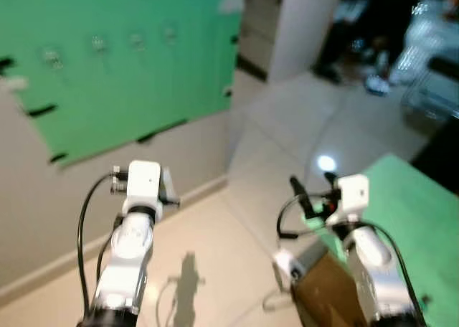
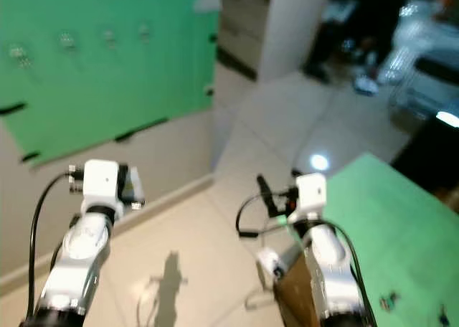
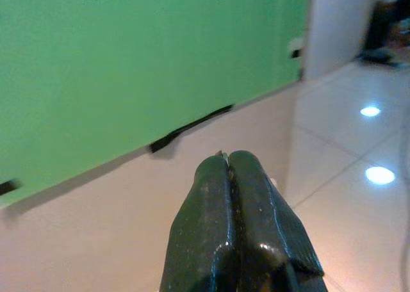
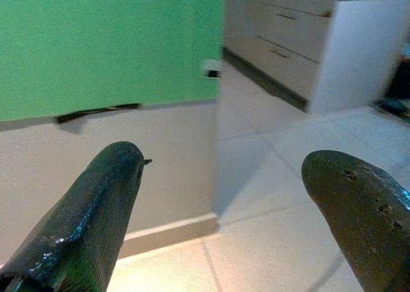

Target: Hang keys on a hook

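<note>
Two grippers face the green wall panel (image 1: 122, 62): left gripper (image 3: 227, 170) pressed closed, right gripper (image 4: 224, 177) spread wide, hooks (image 1: 97, 44) apparently blurred.

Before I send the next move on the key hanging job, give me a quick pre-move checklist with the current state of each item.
1. Keys in a gripper: ok, in the left one. The left gripper has its fingers pressed together with a key between them, and the right gripper is wide open and empty.
2. Other keys located: cannot tell. Small dark items lie on the green table, too blurred to identify.
3. Hooks located: ok, roughly. A row of small hooks shows on the green wall panel, though blurred.
4. Hooks free: cannot tell at this blur.
5. Image sharpness: not ok. Both eye views are blurred.
6. Right arm near the table edge: ok, beside it, contact cannot be judged.
</note>
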You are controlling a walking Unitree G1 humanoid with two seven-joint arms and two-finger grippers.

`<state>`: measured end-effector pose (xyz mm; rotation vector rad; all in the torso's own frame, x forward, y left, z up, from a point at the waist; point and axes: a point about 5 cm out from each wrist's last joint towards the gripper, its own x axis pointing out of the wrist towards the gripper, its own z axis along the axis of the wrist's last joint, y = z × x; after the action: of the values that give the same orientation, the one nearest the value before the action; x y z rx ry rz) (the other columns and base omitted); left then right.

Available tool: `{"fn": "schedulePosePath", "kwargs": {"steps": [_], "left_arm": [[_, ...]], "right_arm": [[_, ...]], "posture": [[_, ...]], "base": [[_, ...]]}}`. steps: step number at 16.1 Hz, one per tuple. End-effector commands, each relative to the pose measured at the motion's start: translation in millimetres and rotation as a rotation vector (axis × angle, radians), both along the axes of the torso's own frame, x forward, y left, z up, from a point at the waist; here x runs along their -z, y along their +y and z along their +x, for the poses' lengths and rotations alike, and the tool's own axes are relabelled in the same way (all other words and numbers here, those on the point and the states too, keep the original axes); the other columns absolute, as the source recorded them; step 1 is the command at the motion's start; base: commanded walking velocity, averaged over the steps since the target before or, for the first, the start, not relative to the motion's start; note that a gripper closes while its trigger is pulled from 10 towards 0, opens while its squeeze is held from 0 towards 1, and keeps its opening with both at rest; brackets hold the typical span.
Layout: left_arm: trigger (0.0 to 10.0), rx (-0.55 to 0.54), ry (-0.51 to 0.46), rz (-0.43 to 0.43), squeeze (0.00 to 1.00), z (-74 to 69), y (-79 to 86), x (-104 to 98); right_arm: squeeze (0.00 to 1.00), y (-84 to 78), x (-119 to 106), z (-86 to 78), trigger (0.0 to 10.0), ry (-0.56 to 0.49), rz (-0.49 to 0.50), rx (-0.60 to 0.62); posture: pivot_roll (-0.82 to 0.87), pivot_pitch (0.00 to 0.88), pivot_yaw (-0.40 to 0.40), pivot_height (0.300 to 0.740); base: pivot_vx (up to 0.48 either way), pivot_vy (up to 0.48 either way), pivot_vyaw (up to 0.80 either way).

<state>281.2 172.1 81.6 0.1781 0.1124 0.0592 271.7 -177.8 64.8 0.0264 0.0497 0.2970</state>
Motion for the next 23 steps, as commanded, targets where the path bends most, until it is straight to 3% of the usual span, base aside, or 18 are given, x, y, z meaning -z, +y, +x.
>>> {"fn": "schedulePosePath", "kwargs": {"steps": [1,4,9,13,15,18,20,23], "left_arm": [[10.0,-0.005,-0.015,-0.005,0.0,5.1,-1.7,-5],[10.0,0.031,-0.029,-0.012,0.0,10.7,-9.9,-8],[10.0,0.034,0.015,-0.023,0.0,-2.7,0.9,1],[10.0,0.064,-0.014,-0.009,0.0,0.4,-10.2,-6],[10.0,0.047,-0.007,-0.029,0.0,-0.3,-9.4,-5],[10.0,0.036,0.0,-0.084,0.0,1.4,-7.3,-3],[10.0,0.034,-0.051,-0.145,0.0,12.6,-9.1,-15],[10.0,0.056,-0.081,-0.155,0.0,16.7,-15.9,-23]], "right_arm": [[0.0,0.3,-7,5.5,10.0,-0.018,0.007,-0.02],[0.0,-0.2,-11,2.0,10.0,-0.012,0.009,-0.046],[0.0,7.6,-15,-7.6,10.0,-0.004,0.062,-0.047],[0.03,16.5,-13,-15.8,10.0,0.031,0.078,-0.114],[0.05,15.2,-12,-15.4,10.0,0.045,0.061,-0.125],[0.0,8.2,-9,-7.8,10.0,0.091,0.066,-0.057],[0.0,5.0,-14,-1.6,10.0,0.061,0.079,-0.041],[0.0,6.3,-17,-1.2,10.0,0.043,0.082,-0.053]], "posture": [[0.02,0.0,-0.033,0.74],[0.02,0.0,-0.046,0.74],[0.01,0.0,-0.02,0.74],[0.01,0.0,-0.02,0.74],[0.01,0.0,-0.027,0.74],[0.01,0.0,-0.034,0.74],[0.01,0.0,-0.038,0.74],[-0.01,0.0,-0.03,0.74]], "base": [[0.0,0.0,0.43],[0.0,0.0,0.43],[0.0,0.0,0.17],[0.0,0.0,0.0],[0.0,0.0,0.0],[0.0,0.0,0.0],[0.39,0.0,0.0],[0.475,0.0,0.14]]}}
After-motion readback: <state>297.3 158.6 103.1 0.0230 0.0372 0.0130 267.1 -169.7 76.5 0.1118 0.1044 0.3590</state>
